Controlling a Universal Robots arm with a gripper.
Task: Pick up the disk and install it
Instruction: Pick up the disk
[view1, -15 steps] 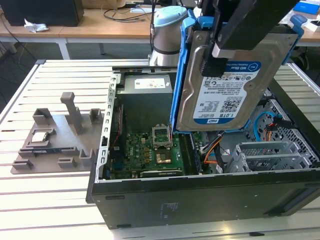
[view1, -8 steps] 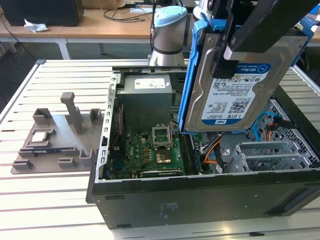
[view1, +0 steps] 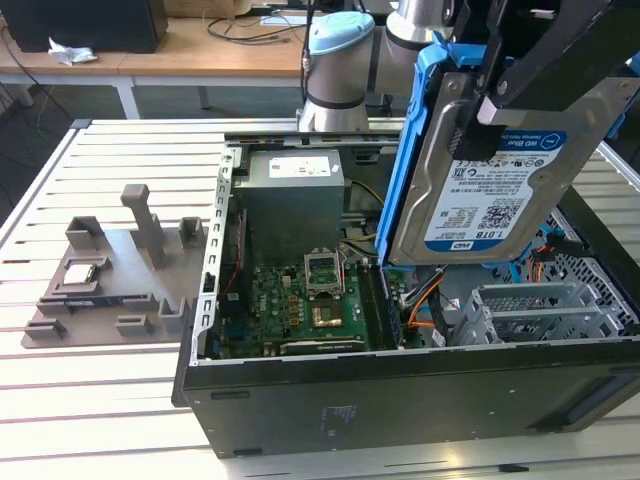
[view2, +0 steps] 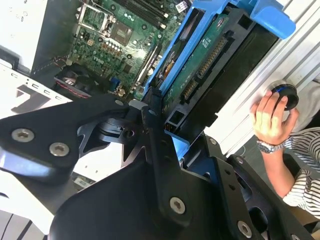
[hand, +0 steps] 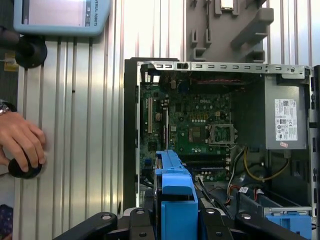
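A: Where is the disk (view1: 490, 190) at this moment?

B: In the air above the open computer case (view1: 400, 400), stood almost on edge, label toward the exterior camera. The gripper (view1: 478, 125) is clamped on it from above. In the second wrist view its black fingers (view2: 156, 145) pinch the blue carrier frame with the metal body between them.

A: How should the carry be handled?

B: Slowly, I'd say. The disk hangs tilted below the grip, so a jerk could make it pivot or slip. Its lower edge sits over the cables (view1: 425, 300) and near the motherboard (view1: 310, 300), so keep height there. The grey drive cage (view1: 545, 310) lies toward the exterior view's right. My judgement is that the disk has to be squared to that cage, not brought in crooked.

A: What does each camera add?

B: The exterior view gives the label face, the tilt, and a grey fixture plate (view1: 110, 270) well apart from the case. The second wrist view shows the other side: the green circuit board and the connector end. The first wrist view looks straight down the carrier's blue end into the case, and it catches the blue bracket (hand: 290, 222) on the cage. It also shows a person's hand (hand: 20, 142) resting on a black knob on the slatted table (hand: 75, 150), beside the case
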